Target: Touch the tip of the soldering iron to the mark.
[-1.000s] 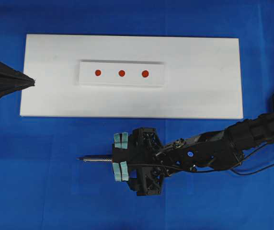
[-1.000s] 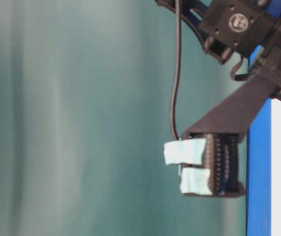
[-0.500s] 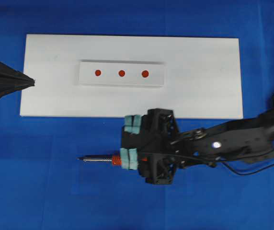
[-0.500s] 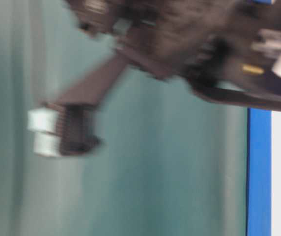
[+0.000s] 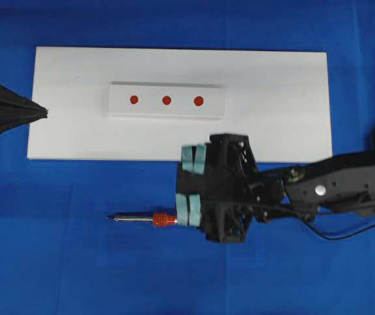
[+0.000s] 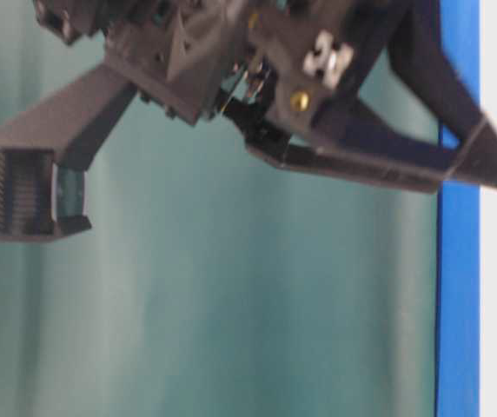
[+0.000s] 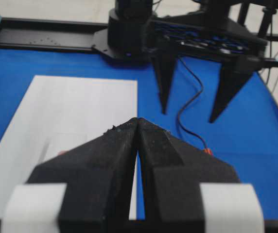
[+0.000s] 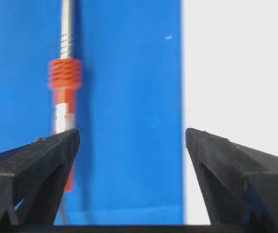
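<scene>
lying loose: one soldering iron (image 5: pixel 138 218); three red marks (image 5: pixel 166 100); right gripper (image 5: pixel 192 186) spread wide.

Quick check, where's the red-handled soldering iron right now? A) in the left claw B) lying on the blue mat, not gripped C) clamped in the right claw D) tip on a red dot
B: the red-handled soldering iron lies on the blue mat; the right claw is open above its handle, and the left claw is shut and empty.
</scene>
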Controlling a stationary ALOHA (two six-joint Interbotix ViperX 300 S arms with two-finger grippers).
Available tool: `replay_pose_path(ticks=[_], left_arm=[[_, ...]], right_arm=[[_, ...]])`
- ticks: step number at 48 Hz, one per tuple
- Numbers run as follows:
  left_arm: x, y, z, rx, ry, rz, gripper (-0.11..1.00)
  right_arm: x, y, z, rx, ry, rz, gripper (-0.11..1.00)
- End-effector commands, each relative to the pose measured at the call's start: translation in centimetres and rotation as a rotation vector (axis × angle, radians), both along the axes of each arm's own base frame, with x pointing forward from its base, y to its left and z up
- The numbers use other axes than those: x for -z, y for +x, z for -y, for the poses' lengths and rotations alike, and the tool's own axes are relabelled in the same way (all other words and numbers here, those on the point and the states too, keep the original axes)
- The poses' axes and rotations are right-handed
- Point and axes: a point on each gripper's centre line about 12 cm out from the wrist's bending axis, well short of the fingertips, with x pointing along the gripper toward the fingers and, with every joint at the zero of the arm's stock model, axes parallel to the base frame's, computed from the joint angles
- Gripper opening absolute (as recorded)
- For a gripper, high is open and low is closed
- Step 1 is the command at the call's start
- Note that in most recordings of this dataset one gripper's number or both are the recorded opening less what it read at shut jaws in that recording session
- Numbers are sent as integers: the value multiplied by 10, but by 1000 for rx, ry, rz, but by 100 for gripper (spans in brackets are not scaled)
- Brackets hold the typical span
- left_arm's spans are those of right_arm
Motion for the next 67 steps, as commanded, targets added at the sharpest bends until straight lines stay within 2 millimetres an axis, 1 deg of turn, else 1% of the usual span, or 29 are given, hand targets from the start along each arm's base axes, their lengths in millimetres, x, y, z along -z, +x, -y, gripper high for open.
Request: replay_pose_path(ticks=[1,15,20,25,32,37,38,41,55,61,67], left_arm=[[-5,1,0,-1,1,14,0],[-5,1,0,-1,0,12,0],[-5,1,0,-1,0,9,0],[-4,1,0,-1,-8,3,0],[-4,1,0,-1,-14,1,0],[-5,1,0,-1,-14,4,0],[-5,1,0,-1,-14,6,0],[-6,0,0,-1,-14,7,0],[-5,0,0,-1,-14,4,0],[-5,0,0,-1,-14,1,0],[-5,0,0,-1,-14,1,0]], right_arm=[[-22,5,21,30,-6,57,86],[-26,12,92,104,-64,83,86],[-29,12,103,114,-67,103,85],[-35,5,105,106,-76,114,85],[-53,-19,104,103,-76,152,85],[-67,-43,104,105,-72,189,85],[-71,-51,104,106,-71,201,85],[-77,-66,105,107,-69,224,85],[-97,-149,106,111,-62,351,85],[-101,-177,107,117,-60,404,85],[-99,-201,108,122,-57,443,85]])
